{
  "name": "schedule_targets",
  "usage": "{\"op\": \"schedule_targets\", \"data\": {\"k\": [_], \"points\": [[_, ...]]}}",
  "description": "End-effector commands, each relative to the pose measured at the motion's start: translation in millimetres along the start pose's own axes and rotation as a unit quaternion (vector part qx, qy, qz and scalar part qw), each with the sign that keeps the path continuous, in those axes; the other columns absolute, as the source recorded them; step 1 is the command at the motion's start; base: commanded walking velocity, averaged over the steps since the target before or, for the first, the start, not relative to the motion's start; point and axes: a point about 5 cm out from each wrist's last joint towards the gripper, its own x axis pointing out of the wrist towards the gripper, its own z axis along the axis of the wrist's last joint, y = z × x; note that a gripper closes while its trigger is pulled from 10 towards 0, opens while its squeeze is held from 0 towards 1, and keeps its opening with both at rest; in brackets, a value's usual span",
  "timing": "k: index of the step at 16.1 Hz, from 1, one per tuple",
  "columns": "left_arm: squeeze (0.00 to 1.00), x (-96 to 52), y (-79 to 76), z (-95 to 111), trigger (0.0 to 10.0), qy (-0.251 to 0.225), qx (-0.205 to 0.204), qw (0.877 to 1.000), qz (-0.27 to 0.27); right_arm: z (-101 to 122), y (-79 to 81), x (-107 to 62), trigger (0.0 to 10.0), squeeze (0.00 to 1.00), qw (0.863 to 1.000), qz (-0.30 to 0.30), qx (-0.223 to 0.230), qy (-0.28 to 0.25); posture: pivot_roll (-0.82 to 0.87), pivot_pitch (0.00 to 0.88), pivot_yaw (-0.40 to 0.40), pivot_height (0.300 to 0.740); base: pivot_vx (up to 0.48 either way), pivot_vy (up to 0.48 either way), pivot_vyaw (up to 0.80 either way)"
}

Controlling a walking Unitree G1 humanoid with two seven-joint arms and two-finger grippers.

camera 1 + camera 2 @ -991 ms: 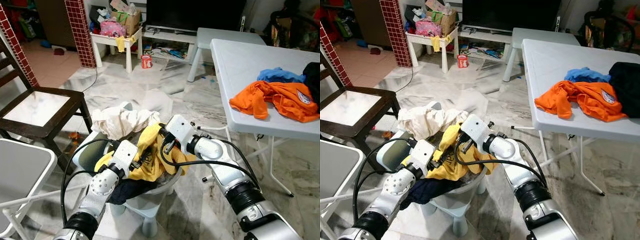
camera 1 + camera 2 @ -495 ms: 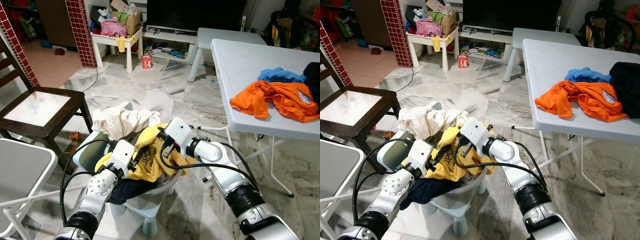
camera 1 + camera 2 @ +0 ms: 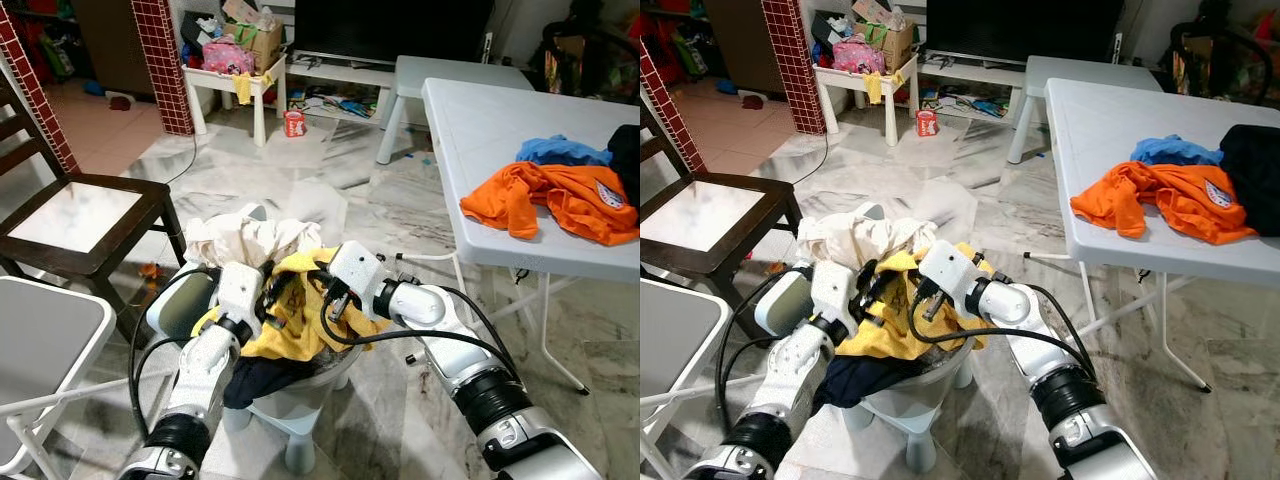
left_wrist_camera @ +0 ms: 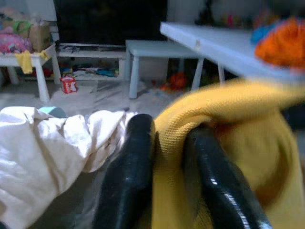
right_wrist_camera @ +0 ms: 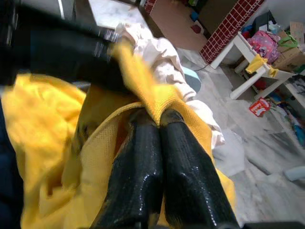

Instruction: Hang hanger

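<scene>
Both grippers are working at a basket full of laundry on a small stool. The left gripper is pinching a fold of the yellow shirt between its two fingers. The right gripper is pressing its fingers together on another ridge of the same shirt, so the cloth is being held at two places just above the basket. A white cloth is lying beside the shirt, and a dark garment is hanging under it.

I cannot see any hanger or rail in these pictures, so the task seems to be at an early stage. The shirt is only being lifted out. Finding a hanger, putting the shirt on it and hanging it are all left. An orange shirt is waiting on the white tabletop.
</scene>
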Motion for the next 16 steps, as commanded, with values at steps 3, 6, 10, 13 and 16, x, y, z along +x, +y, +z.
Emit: {"op": "schedule_targets", "data": {"k": [3,6,10,13,16], "points": [[0.00,6.7,10.3,18,0.0,-0.038,-0.072,0.996,0.027,-5,-11.9,-5.2,10.0,0.00,0.999,-0.009,-0.037,0.022,0.01,0.000,-0.039,0.740,0.000,0.000,0.00],[0.00,5.6,15.2,29,0.0,-0.059,-0.120,0.990,0.035,-13,-16.2,-9.6,10.0,0.00,0.998,-0.011,-0.055,0.037,0.02,0.000,-0.043,0.740,0.000,0.000,0.00],[0.00,5.3,11.4,30,0.0,-0.057,-0.132,0.989,0.032,-12,-11.1,-8.2,10.0,1.00,0.999,0.005,-0.040,0.026,0.02,0.000,-0.045,0.740,0.000,0.000,0.00],[0.00,4.8,16.3,30,0.0,-0.049,-0.155,0.985,0.058,-11,-21.9,-14.2,10.0,1.00,0.999,0.014,-0.032,0.021,0.02,0.000,-0.045,0.740,0.000,0.000,0.00],[0.00,2.3,24.2,27,0.0,-0.036,-0.148,0.984,0.089,-11,-26.0,-17.6,10.0,1.00,0.999,0.022,-0.027,0.018,0.02,0.000,-0.045,0.740,0.000,0.000,0.00]]}}
